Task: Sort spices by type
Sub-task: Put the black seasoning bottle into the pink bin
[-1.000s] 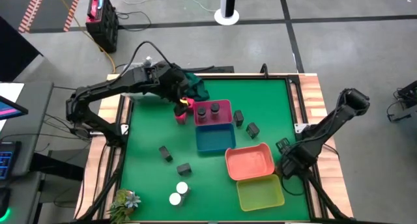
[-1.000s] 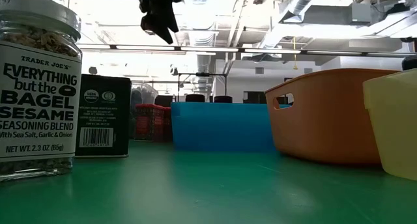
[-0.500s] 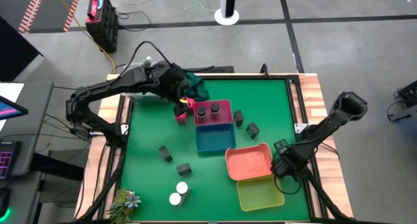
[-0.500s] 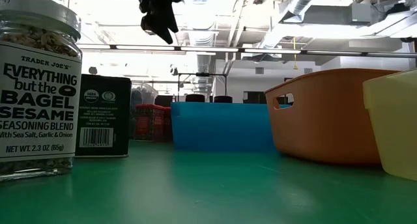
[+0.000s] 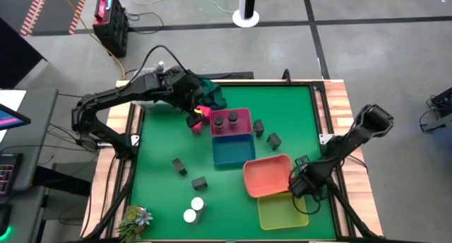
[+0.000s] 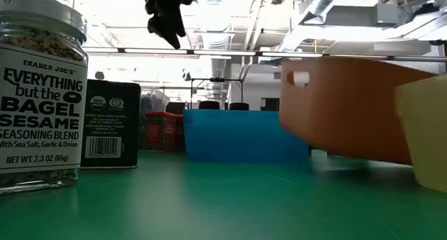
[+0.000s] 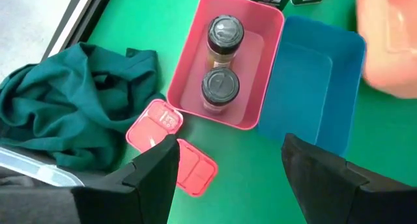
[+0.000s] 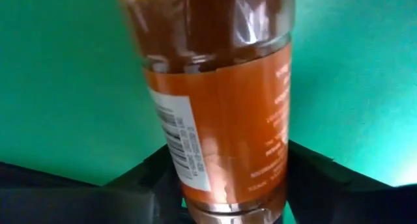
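My right gripper (image 5: pixel 300 181) (image 8: pixel 225 182) is shut on a round jar (image 8: pixel 221 100) with an orange label, right at the salmon tray's (image 5: pixel 268 174) right wall. My left gripper (image 5: pixel 197 110) (image 7: pixel 228 165) hangs open above two bright pink blocks (image 7: pixel 153 123) (image 7: pixel 193 170) that lie flat beside the pink tray (image 7: pixel 257 103). Two dark-capped jars (image 7: pixel 225 34) (image 7: pixel 220 87) stand in that tray. Dark grey boxes (image 5: pixel 258 128) (image 5: pixel 274 140) (image 5: pixel 179 167) (image 5: pixel 200 182) and two white-capped jars (image 5: pixel 197 204) (image 5: pixel 189 216) stand on the green mat. My right gripper pinches the jar between its two fingers (image 8: pixel 150 178), by the end nearest the wrist (image 8: pixel 228 198). The jar's body runs on beyond the fingertips over the green mat. In the high view the gripper hides the jar. Whether jar or fingers touch the salmon tray, I cannot tell.
The blue tray (image 5: pixel 233 150) adjoins the pink tray's near side, and the yellow-green tray (image 5: pixel 281 209) sits near the salmon one. A dark green cloth (image 5: pixel 212 95) lies at the far left. A small plant (image 5: pixel 135 218) is at the near left corner. Close to the low camera stand a seasoning jar (image 6: pixel 38 93) and a dark box (image 6: pixel 112 125).
My right gripper has moved toward the table's left and near edge, up against the salmon tray's right side. The salmon tray has slid toward the left and shows blurred in the low view.
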You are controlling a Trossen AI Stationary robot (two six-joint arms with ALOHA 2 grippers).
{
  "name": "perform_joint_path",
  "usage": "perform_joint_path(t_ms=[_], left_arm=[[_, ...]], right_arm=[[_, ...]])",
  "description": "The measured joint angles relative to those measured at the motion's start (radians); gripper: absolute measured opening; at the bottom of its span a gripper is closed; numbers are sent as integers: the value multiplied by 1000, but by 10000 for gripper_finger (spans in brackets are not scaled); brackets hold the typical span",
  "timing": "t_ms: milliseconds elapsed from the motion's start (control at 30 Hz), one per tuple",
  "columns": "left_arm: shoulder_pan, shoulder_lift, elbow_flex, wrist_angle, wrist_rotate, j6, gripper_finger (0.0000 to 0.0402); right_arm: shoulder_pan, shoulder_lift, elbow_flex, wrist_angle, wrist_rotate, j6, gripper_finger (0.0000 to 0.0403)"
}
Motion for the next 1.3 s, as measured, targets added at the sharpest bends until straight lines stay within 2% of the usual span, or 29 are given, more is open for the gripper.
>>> perform_joint_path(t_ms=[133,333,533,667,767,933,1033,1133,1300], left_arm=[[0,0,0,3,0,7,255],[0,0,0,5,0,18,255],[-13,2,38,49,95,72,255],[-54,1,44,152,110,79,255],[-75,8,44,210,113,23,255],[-111,34,43,285,117,0,255],[-144,48,44,337,98,68,255],[-183,63,44,394,44,177,255],[-241,65,43,445,-138,338,255]], right_arm=[[-44,-42,12,-39,0,40,219],[-120,-126,37,-105,1,109,236],[-206,-202,117,-284,2,168,232],[-293,-255,191,-357,3,229,234],[-375,-288,248,-381,3,276,234],[-517,-312,358,-351,-9,316,234],[-610,-303,426,-303,-68,319,234],[-713,-289,482,-241,-183,324,235],[-879,-260,523,-129,-402,417,235]])
